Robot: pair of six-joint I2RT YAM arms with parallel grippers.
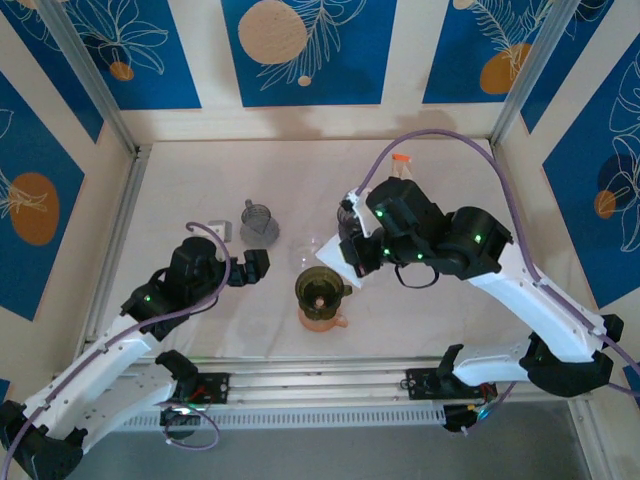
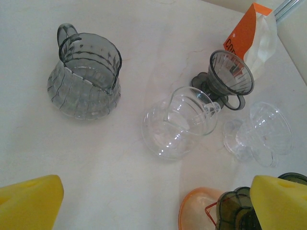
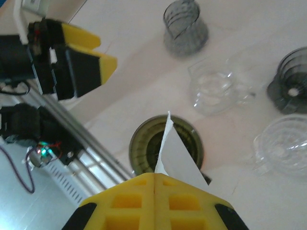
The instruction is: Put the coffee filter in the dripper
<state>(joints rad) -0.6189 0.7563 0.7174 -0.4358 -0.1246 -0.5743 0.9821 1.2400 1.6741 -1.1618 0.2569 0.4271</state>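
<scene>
I get bright, even light from overhead, so the pale table carries only soft, faint shadows. In my left wrist view the yellow fingers are blurred, close to the lens, while the clear glass server ahead of the jaws is sharp, with small glints. In my right wrist view the gray pitcher far beyond the jaws looks soft.

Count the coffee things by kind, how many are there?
Drippers: 3: grey dripper, clear dripper, green dripper
Jugs: 3: grey jug, clear jug, orange jug
Filter bag: 1
Paper filter: 1, in the right gripper
Total: 8
</scene>
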